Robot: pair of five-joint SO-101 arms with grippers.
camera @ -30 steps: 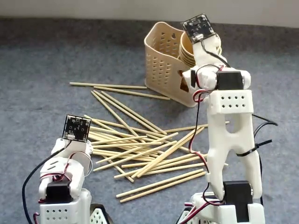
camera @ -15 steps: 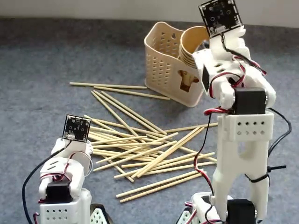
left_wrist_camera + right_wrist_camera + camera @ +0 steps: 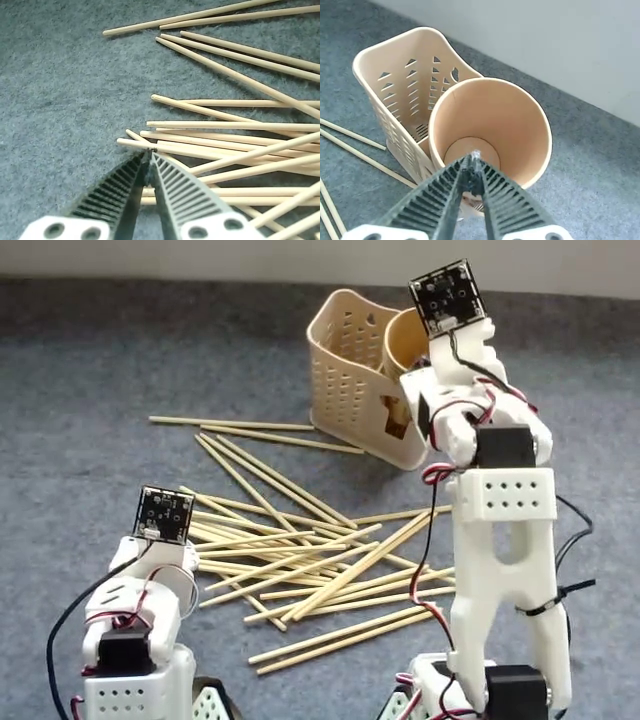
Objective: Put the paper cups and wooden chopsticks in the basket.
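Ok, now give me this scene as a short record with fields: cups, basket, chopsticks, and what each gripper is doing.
cups: paper cups nested in one stack, inside the basket
basket: upright on the grey surface
chopsticks: chopsticks scattered flat on the surface, outside the basket
left arm: left gripper shut, empty, tips just above chopstick ends
right arm: right gripper shut, empty, over the top cup's mouth
not yet done: chopsticks into the basket

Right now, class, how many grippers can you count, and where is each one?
2. The left gripper is shut just above the chopsticks; the right gripper is shut over the paper cup in the basket.
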